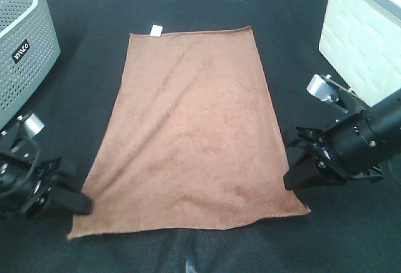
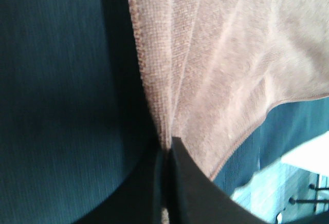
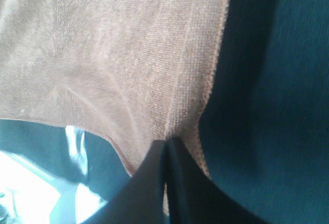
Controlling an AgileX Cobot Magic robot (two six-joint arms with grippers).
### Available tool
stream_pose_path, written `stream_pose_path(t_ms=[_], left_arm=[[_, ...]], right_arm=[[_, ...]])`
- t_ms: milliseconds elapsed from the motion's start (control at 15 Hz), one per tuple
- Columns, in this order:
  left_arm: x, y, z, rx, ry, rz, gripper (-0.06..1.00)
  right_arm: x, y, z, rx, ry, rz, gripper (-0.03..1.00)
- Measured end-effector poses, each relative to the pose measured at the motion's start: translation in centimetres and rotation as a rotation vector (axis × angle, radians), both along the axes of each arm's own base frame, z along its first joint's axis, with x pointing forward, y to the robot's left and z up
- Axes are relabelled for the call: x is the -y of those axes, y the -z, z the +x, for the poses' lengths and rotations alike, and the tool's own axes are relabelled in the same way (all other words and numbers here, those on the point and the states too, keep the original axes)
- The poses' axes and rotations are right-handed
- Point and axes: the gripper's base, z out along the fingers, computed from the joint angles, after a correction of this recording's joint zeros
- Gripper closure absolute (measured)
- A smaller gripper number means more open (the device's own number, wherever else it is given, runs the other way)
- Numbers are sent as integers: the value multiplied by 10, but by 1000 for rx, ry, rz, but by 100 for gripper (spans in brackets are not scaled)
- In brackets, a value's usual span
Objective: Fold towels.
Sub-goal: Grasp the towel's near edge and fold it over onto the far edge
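Brown towel [image 1: 194, 129] lies lengthwise, far end well ahead; left gripper [image 1: 80, 205] and right gripper [image 1: 294, 176] each pinch a long edge beside its near corner.

Bright, even overhead light covers the black counter [image 1: 301, 54] in the high view; the brown towel [image 1: 194, 129] is evenly lit and fairly sharp, with barely any shadow at its hems; the white cabinet [image 1: 363, 41] at right is washed out towards its top; a pale glint marks the counter at bottom centre. The left wrist view is soft and slightly blurred; raking light picks out ridges in the towel [image 2: 221, 70]; the dark fingers [image 2: 190, 188] are unfocused silhouettes; one corner is burnt out. The right wrist view is equally soft; its fingers [image 3: 190, 193] are blurred; a darker shadow band lies on the counter [image 3: 288, 80] along the towel [image 3: 103, 54]; glare whitens the pale corner.
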Motion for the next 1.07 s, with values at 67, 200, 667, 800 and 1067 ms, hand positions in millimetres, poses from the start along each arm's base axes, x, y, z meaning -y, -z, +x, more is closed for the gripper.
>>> stream_pose_path(t_ms=[67,200,667,800,1067], left_arm=[[0,-3,-9,-1,11,0,94],[-1,-10,-25,11,35,3,94],[-1,-27,-63,-20,54,-24,94],[-1,-29,-60,-14,32,-36,94],[1,-45,-33,66,10,-49,94]], right_arm=[[1,-2,-7,-3,0,-2,97],[5,-4,-25,-27,7,-11,97],[10,-9,-72,-87,-9,17,97],[9,-13,-68,-65,-22,18,97],[5,-39,-35,47,-23,22,97]])
